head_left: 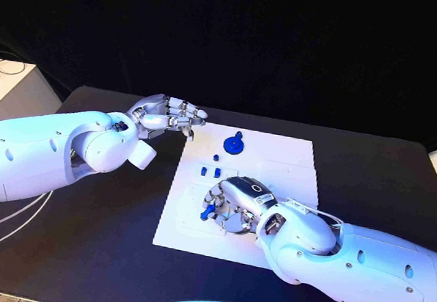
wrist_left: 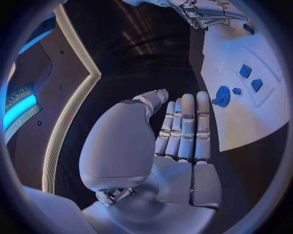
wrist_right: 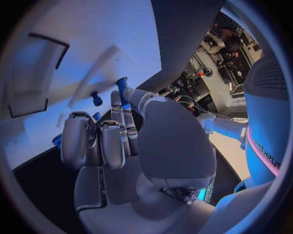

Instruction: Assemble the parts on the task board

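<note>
The white task board (head_left: pixel 272 146) lies in the middle of the black bench (head_left: pixel 387 170), and the right robot hand (head_left: pixel 232 203) sits over its near half, pinching a small blue part (head_left: pixel 206 214) between thumb and a finger. Farther along the board lie a round blue part (head_left: pixel 234 145) and two small blue blocks (head_left: pixel 211 171). The left robot hand (head_left: pixel 167 116) hovers just off the board's far left corner, fingers extended side by side and holding nothing.
</note>
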`<action>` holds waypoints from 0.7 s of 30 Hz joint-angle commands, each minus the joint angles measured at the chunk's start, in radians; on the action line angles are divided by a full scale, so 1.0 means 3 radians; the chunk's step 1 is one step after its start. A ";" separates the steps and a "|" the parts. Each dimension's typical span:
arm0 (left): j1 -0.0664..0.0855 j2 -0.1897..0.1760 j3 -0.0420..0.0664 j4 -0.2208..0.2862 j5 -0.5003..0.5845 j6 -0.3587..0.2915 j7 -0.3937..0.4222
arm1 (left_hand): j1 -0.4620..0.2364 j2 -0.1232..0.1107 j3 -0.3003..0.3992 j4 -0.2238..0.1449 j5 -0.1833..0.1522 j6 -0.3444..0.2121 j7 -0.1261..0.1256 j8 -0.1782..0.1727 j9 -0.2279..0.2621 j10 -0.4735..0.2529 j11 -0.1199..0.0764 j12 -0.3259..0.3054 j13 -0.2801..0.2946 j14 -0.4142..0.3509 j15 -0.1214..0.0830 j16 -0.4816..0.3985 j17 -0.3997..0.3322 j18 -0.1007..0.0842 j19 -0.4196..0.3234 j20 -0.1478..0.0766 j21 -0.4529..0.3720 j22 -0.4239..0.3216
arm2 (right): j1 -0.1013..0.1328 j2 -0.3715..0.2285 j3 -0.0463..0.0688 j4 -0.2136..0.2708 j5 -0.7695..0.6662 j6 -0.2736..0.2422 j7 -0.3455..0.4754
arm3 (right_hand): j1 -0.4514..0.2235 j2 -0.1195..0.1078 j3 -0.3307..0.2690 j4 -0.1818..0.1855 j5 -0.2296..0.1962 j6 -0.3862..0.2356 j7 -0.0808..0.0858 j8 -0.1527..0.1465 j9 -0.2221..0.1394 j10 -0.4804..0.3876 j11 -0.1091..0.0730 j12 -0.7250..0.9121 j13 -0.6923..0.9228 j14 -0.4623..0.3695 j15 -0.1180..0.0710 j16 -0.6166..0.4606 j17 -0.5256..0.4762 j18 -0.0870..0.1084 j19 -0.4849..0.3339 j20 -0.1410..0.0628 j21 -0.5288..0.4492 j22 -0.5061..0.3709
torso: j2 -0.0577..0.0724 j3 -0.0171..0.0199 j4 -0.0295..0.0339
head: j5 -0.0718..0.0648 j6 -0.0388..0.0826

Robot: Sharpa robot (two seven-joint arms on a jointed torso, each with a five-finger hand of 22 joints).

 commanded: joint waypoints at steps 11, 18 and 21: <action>0.0001 -0.0009 0.0002 0.0019 0.0021 0.0055 0.0001 | -0.0005 0.0029 -0.0004 0.0014 0.0004 0.0004 0.0020 0.0018 -0.0007 -0.0018 -0.0006 -0.0022 -0.0007 0.0005 0.0011 -0.0013 0.0001 0.0044 0.0017 0.0002 -0.0022 -0.0007 | -0.0001 0.0079 -0.0012 0.0003 -0.0405 0.0310 -0.0085 | -0.0067 -0.0013 0.0002 -0.0041 -0.0020 0.0005 0.0001 0.0017 0.0332 0.0084 -0.0068 -0.0024 0.0015 0.0118 -0.0017 -0.0001 -0.0005 -0.0038 0.0149 -0.0017 -0.0002 0.0426 | -0.0005 -0.0009 -0.0003 | -0.0012 -0.0010; 0.0001 -0.0013 0.0002 0.0023 0.0021 0.0052 -0.0004 | -0.0005 0.0029 -0.0004 0.0014 0.0004 0.0004 0.0020 0.0018 -0.0007 -0.0018 -0.0006 -0.0022 -0.0007 0.0005 0.0011 -0.0013 0.0001 0.0044 0.0017 0.0002 -0.0022 -0.0007 | 0.0000 0.0130 -0.0025 -0.0007 -0.0532 0.0361 -0.0095 | -0.0215 -0.0112 -0.0019 -0.0038 0.0104 -0.0042 0.0015 -0.0016 0.0331 0.0061 -0.0054 -0.0063 0.0032 0.0110 -0.0006 -0.0015 -0.0028 -0.0034 0.0140 -0.0008 -0.0034 0.0417 | -0.0007 -0.0008 0.0002 | -0.0016 -0.0010; 0.0001 -0.0015 0.0002 0.0024 0.0021 0.0052 -0.0005 | -0.0005 0.0029 -0.0004 0.0014 0.0004 0.0004 0.0020 0.0018 -0.0007 -0.0018 -0.0006 -0.0022 -0.0007 0.0005 0.0011 -0.0013 0.0001 0.0044 0.0017 0.0002 -0.0022 -0.0007 | 0.0000 0.0146 -0.0030 -0.0013 -0.0574 0.0329 -0.0097 | -0.0303 -0.0194 -0.0051 -0.0019 0.0108 -0.0099 0.0037 -0.0058 0.0314 -0.0002 -0.0028 -0.0092 0.0034 0.0104 0.0015 -0.0026 -0.0048 -0.0029 0.0132 0.0005 -0.0072 0.0402 | -0.0005 -0.0005 0.0001 | -0.0014 -0.0007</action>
